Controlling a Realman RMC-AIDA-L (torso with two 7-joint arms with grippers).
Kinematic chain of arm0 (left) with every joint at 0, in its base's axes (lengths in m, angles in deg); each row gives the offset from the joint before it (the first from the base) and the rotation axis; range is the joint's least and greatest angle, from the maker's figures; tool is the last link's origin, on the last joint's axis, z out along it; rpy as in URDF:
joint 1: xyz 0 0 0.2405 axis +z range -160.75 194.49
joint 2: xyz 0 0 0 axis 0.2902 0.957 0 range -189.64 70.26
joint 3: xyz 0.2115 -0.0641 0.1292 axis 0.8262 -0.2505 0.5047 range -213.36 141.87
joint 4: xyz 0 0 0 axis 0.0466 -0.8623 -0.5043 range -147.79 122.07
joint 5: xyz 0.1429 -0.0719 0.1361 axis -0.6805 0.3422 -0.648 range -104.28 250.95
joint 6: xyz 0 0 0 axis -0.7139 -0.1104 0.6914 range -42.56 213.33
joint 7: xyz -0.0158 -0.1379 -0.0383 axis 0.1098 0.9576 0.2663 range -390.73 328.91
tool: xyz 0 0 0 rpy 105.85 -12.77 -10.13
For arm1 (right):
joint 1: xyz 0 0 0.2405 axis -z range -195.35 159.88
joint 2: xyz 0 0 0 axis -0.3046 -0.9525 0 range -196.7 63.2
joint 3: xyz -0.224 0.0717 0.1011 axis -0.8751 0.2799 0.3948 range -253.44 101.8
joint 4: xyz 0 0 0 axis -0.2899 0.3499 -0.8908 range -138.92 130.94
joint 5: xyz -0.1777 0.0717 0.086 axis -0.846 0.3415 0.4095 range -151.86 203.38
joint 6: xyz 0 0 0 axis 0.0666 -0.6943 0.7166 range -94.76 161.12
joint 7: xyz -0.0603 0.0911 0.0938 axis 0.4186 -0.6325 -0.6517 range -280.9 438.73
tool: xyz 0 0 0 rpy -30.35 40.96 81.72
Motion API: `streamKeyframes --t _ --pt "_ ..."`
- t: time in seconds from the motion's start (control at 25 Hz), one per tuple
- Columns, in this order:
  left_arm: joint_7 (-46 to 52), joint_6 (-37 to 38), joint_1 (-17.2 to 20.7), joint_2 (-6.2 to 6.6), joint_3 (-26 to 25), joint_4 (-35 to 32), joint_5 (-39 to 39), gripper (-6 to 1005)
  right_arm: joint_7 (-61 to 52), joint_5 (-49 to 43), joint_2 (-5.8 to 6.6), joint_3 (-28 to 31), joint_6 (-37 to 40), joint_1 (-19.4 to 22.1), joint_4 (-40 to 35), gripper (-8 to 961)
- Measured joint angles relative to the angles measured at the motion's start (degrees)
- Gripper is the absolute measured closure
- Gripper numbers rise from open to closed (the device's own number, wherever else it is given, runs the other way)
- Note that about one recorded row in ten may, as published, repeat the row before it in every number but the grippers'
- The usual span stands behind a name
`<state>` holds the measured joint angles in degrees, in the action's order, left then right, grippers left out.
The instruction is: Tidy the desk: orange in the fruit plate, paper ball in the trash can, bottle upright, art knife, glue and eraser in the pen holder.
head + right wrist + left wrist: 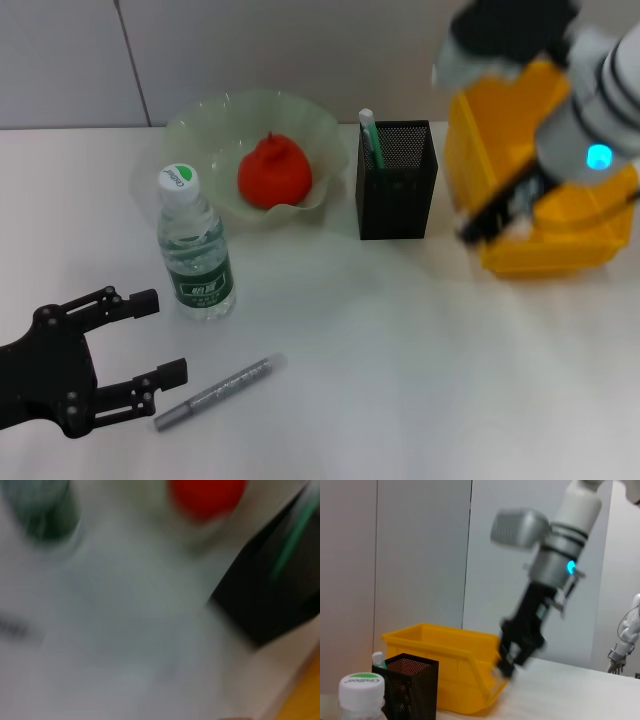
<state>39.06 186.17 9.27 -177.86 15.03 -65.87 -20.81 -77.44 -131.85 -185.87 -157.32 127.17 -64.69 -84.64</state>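
Covering most of the head view, the plain white desk (pixel 420 350) runs back to a pale grey panelled wall; left wrist view shows the same grey wall panels behind. Orange (pixel 273 172) sits inside the pale green fruit plate (pixel 200 125) at the back of the desk, left of centre. Bottle (pixel 195 248) stands upright, white cap on, just in front of the plate's left edge. Black mesh pen holder (pixel 397 180) stands right of the plate, close beside it, with the mint-green art knife (pixel 371 138) upright in its left corner. Yellow trash can (pixel 545 235) is right of the pen holder, near the desk's right side. Glue (pixel 220 391) lies flat on the desk in front of the bottle, slanted, touching nothing. Left gripper (pixel 165 338) hovers at the near left corner, black fingers spread wide, empty, its lower finger tip just beside the grey end of the glue. Right gripper (pixel 512 656) is over the front left edge of the trash can, motion-blurred; cannot tell how its fingers are set, but it is holding something white. Right wrist view is smeared: the red orange (pixel 207 497), the dark pen holder (pixel 270 605), the bottle, a bit of the yellow trash can and white desk (pixel 125 645) still read. Eraser and paper ball can't be made out.
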Motion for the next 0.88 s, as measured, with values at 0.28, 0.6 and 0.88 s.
streamKeyframes --t 0.28,0.6,0.88 --pt "-0.04 0.01 -0.19 -0.02 -1.28 0.00 0.01 210 2.77 -0.69 0.01 2.46 -13.21 0.23 -1.73 720" --pt "0.48 -0.12 -0.39 -0.01 -1.67 0.01 0.00 216 5.76 -0.45 -0.18 1.82 -27.41 0.06 7.16 714" --pt "0.49 -0.32 -0.74 -0.02 -2.25 0.74 -0.36 222 8.96 4.20 -0.17 1.93 -33.89 -1.14 13.87 695"
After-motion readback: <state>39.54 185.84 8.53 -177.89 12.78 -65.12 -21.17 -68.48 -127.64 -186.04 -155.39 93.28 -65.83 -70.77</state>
